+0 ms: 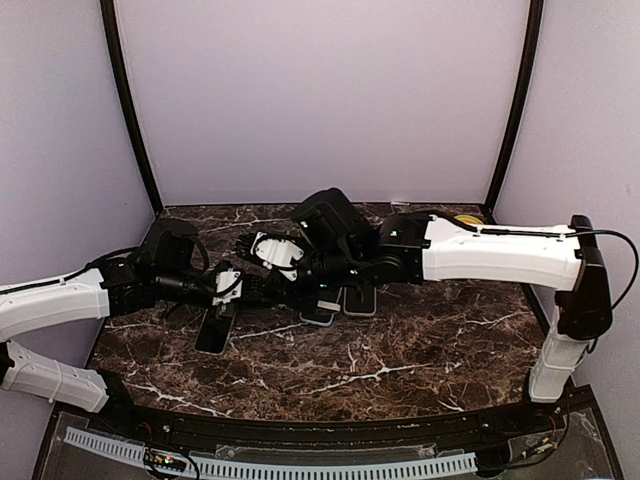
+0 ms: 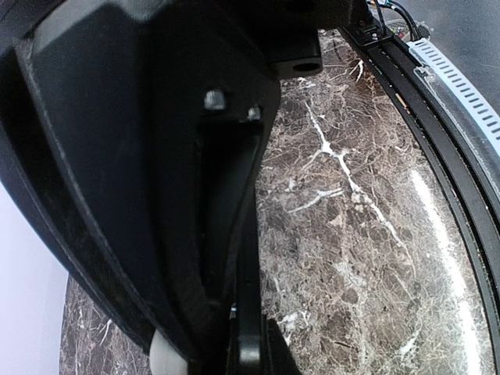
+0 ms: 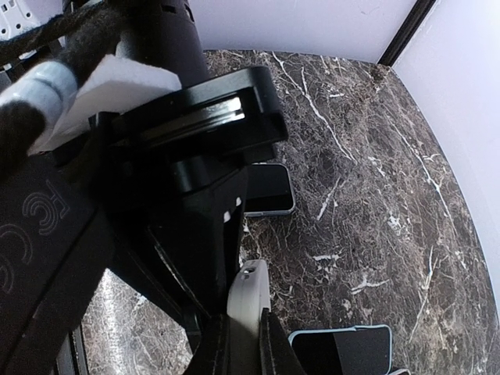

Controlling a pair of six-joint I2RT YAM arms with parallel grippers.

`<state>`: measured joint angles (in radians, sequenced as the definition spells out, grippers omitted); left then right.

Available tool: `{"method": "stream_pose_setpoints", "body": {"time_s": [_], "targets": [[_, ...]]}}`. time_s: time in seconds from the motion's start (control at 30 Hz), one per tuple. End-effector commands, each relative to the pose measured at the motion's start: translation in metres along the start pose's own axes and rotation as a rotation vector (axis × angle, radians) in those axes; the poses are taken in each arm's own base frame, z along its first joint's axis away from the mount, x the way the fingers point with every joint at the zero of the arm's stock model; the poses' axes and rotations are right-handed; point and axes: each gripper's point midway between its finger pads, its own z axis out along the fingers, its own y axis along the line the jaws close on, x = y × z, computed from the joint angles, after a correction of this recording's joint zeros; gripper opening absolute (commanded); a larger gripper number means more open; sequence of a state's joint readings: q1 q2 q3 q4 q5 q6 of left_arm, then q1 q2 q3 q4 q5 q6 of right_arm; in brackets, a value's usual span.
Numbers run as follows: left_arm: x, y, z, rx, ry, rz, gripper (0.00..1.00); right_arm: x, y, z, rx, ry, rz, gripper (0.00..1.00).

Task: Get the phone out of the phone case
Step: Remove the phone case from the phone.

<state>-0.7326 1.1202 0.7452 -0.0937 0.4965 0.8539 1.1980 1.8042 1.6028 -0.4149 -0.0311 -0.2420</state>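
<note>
Closest is the dark stone table, at 6 o'clock. A bit farther, at about 8 o'clock, a flat black slab lies under the left gripper. They look like they touch, but that gripper is well above the slab and not pinching it.

Near the middle, two phones lie flat side by side. The second phone sits at 2 o'clock from the first phone. The right gripper hangs just over them, nose to nose with the left one. Its fingers are nearly together. Neither phone looks held.

Far back, at 1 o'clock, sits a small yellow thing.

I think the job is not done yet. Each phone has a dark shiny face. In the right wrist view one has a light blue edge, which I guess is its case. I cannot tell if the slab is an empty case.
</note>
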Motion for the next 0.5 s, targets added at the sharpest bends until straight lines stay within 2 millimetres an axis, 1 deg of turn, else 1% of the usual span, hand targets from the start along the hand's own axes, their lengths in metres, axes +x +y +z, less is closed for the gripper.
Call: {"method": "stream_pose_setpoints", "body": {"time_s": [0.0,0.17,0.3,0.47], "targets": [[-0.019,0.033,-0.01,-0.138,-0.031,0.062,0.0,-0.002,0.014,-0.018,-0.027,-0.009,0.005,0.0],[-0.014,0.037,-0.012,-0.162,-0.005,0.068,0.0,0.012,0.014,-0.02,-0.014,0.022,0.009,0.0],[-0.011,0.039,-0.013,-0.176,0.009,0.071,0.0,0.015,0.016,-0.023,-0.02,0.024,0.013,0.0],[-0.009,0.041,-0.014,-0.189,0.02,0.073,0.0,0.024,0.018,-0.025,-0.024,0.044,0.02,0.0]]}}
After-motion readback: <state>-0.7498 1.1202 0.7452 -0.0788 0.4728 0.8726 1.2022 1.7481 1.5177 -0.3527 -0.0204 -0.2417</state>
